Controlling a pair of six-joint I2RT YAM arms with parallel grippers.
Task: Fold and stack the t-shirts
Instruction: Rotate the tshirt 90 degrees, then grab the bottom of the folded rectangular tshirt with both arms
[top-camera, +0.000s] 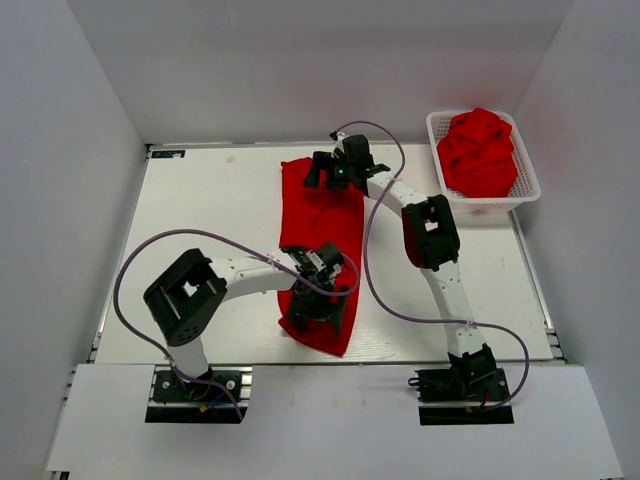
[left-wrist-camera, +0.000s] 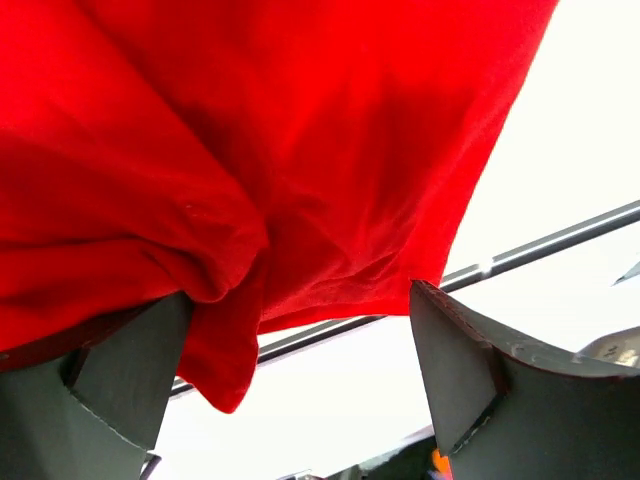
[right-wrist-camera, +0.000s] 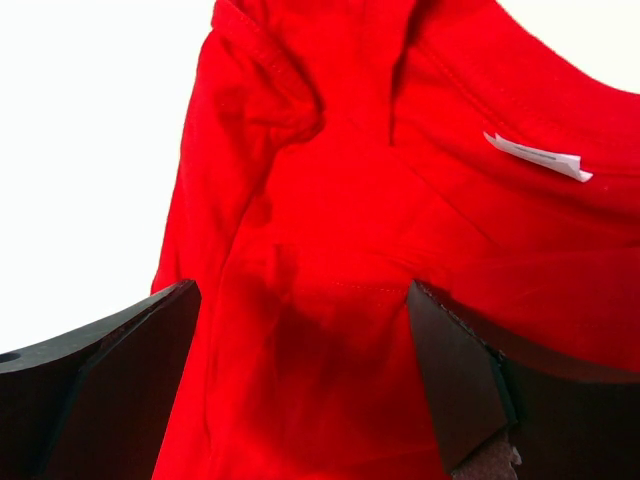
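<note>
Bright red soft fabric t-shirt (top-camera: 330, 220) lies mid-bench.
I see both wide apart: left fingers (left-wrist-camera: 465, 370) at its near end, right fingers (right-wrist-camera: 455, 370) at its far end.

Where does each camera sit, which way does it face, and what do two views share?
Top external: above and behind the arms, looking down on the table, the red t-shirt and the lattice basket; both arms show.
Left wrist: on the left arm, looking past its open left gripper at the t-shirt's near end.
Right wrist: on the right arm, looking past its open right gripper at the collar end, white label.
Shared: every view shows that t-shirt.
</note>
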